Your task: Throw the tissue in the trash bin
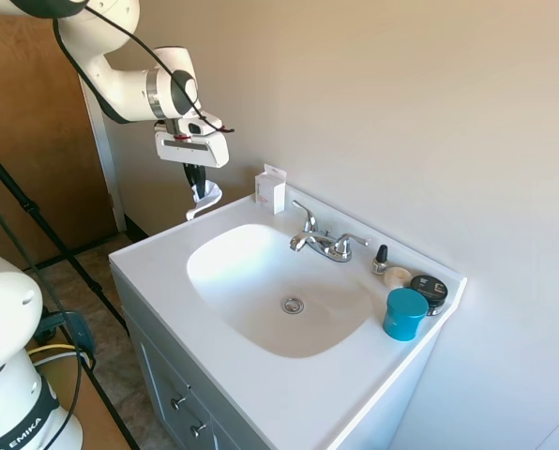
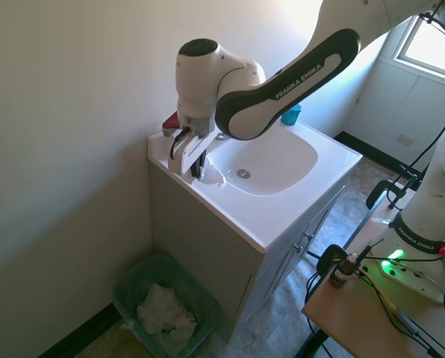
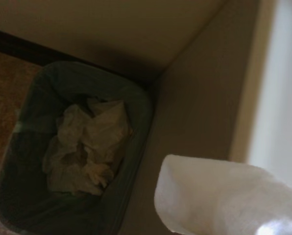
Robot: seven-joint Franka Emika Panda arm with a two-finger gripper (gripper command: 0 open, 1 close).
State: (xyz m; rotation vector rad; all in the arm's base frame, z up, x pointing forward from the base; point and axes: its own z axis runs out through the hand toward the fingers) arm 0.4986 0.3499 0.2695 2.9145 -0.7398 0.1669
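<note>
Gripper hangs pointing down over the back corner of the vanity top, at the wall end of the counter. Fingers pinched on the tissue, a thin white wad that curls out below the fingertips; the lower edge of the tissue looks close to the countertop, contact not clear. In the second exterior view the gripper sits at the counter edge, with the tissue a pale smear beside the fingers.

Wrist view: tissue fills the lower corner, blurred; beyond it, down on the floor, the trash bin with a dark green liner and crumpled white paper inside.

Trash bin stands on the floor against the wall, beside the vanity cabinet and below the gripper's corner. Tissue is held above counter level, not over the bin opening.

On the counter: small white box with pink print just behind the gripper, near the wall. Chrome faucet behind the basin. At the far end, a teal cup, a dark round jar, a small dark-capped bottle.
</note>
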